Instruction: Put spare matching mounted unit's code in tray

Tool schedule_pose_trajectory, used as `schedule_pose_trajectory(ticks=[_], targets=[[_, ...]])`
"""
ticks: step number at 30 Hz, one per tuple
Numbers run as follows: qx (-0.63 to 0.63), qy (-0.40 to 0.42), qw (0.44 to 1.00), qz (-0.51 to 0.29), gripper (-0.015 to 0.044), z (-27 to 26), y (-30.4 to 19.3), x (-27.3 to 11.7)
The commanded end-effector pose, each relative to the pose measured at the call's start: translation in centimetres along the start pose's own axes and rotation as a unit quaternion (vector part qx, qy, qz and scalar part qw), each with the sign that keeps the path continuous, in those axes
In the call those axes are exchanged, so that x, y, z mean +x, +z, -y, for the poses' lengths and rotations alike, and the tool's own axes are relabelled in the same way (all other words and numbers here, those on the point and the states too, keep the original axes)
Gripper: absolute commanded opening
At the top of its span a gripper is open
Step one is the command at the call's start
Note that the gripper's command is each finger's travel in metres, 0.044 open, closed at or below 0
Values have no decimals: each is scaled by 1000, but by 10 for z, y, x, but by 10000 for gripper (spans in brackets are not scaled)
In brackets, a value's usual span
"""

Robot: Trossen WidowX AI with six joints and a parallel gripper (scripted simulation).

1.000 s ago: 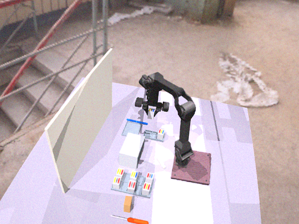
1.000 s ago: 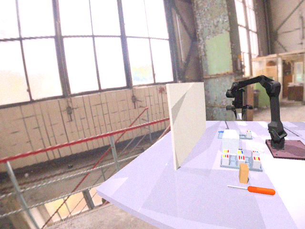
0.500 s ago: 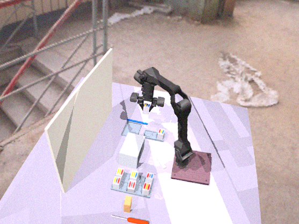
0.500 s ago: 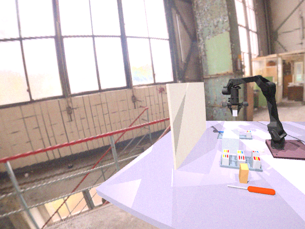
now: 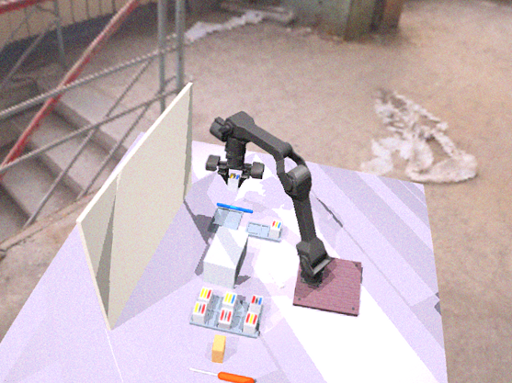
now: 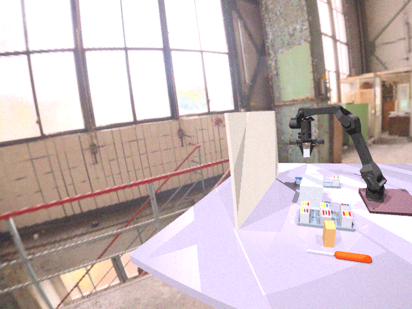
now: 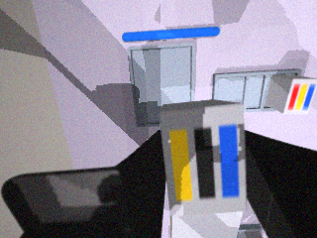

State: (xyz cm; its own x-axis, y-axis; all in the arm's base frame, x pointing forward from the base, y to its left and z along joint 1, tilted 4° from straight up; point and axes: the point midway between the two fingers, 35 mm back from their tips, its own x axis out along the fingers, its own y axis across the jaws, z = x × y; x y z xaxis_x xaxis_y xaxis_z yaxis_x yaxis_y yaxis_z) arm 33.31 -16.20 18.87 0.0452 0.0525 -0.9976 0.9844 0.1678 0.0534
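My gripper [image 5: 233, 182] [image 6: 306, 152] [image 7: 190, 133] is shut on a white block with yellow, black and blue stripes on its top. It holds the block upright, high above the table, beyond the blue rod in the top view. The shallow grey tray [image 5: 227, 220] [image 7: 175, 74] lies below, with nothing in it. Beside it, a small slotted rack [image 5: 257, 230] [image 7: 230, 90] bears one white block [image 5: 275, 229] [image 6: 335, 181] [image 7: 299, 96] with red, yellow and blue stripes. A larger rack [image 5: 222, 329] [image 6: 326, 226] holds several striped white blocks. No unit's back can be read.
A white box [image 5: 222, 259] [image 6: 311, 191] stands between the racks. A blue rod [image 5: 234, 207] [image 7: 170, 34] lies along the tray's far side. A tall cream panel [image 5: 150, 196] [image 6: 254, 159] stands left. An orange block [image 5: 218, 348] [image 6: 329, 234] and a screwdriver [image 5: 236, 378] [image 6: 352, 256] are in front.
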Motion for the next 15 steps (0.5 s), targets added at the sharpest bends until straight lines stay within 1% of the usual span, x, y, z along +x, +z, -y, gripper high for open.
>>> schedule_pose_trajectory(ticks=[1, 15], targets=[[3, 1, 1000, -3, 0, -13, -1, 3], [3, 2, 1000, -3, 0, -20, 0, 9]])
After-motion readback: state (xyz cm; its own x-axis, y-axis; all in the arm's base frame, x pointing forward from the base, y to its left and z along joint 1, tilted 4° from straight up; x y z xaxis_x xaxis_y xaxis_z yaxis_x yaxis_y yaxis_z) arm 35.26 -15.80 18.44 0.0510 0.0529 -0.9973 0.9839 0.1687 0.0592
